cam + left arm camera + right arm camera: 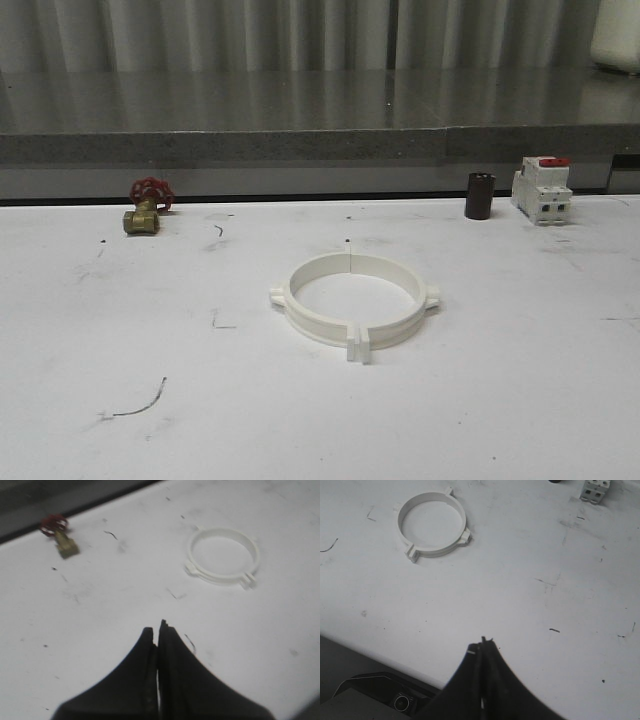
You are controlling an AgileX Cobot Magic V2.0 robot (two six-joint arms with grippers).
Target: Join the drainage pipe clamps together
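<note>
In the left wrist view the left gripper (159, 630) sits at the bottom centre, its black fingers pressed together with nothing between them, well apart from the work. The right gripper (483, 645), bottom centre of the right wrist view, is likewise closed and empty above bare tabletop.

The table (120, 330) is matte white, scuffed with dark marks. At the centre of the front view lie the clamps (353, 298), two white plastic half-bands meeting as a full ring, flat on the table. Paired end tabs stick out at the near side, lower centre of the ring; a thin seam shows at the far side; small nubs jut left and right. From here the halves look joined, or at least fully seated, so the task seems done or nearly so.

The ring is probably light, stiff and a bit slick, and likely to slide if nudged. The best hold would be across the band wall, or on the near tabs to pinch them tight.

Further back, at upper left, is a brass valve (145, 208) with a red handwheel; at upper right a dark cylinder (480, 196) and a white breaker (542, 189) with a red top.
</note>
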